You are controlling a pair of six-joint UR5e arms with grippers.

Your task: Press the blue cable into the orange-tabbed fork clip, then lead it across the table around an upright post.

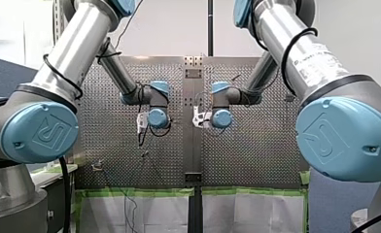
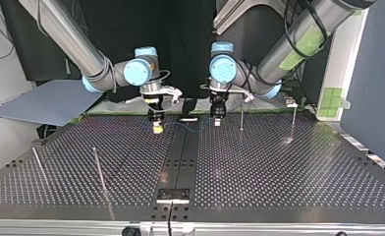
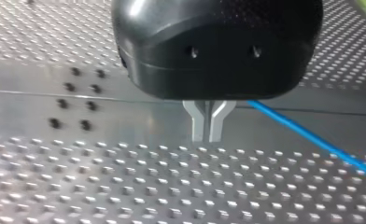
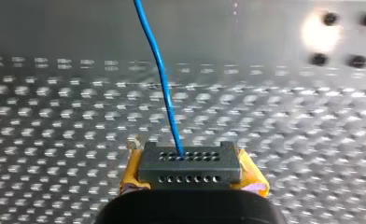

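One blue cable (image 4: 162, 79), two logo-embossed joint caps (image 1: 39, 133)

A blue cable (image 2: 183, 126) lies between my right gripper (image 2: 157, 129) and my left gripper (image 2: 217, 121).

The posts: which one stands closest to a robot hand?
The thin post right beside my left gripper, at the top view's right; the other three stand farther off.

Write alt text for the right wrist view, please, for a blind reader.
The right hand, with yellow pads, holds a dark block with a blue cable that runs ahead from it over the perforated metal table.
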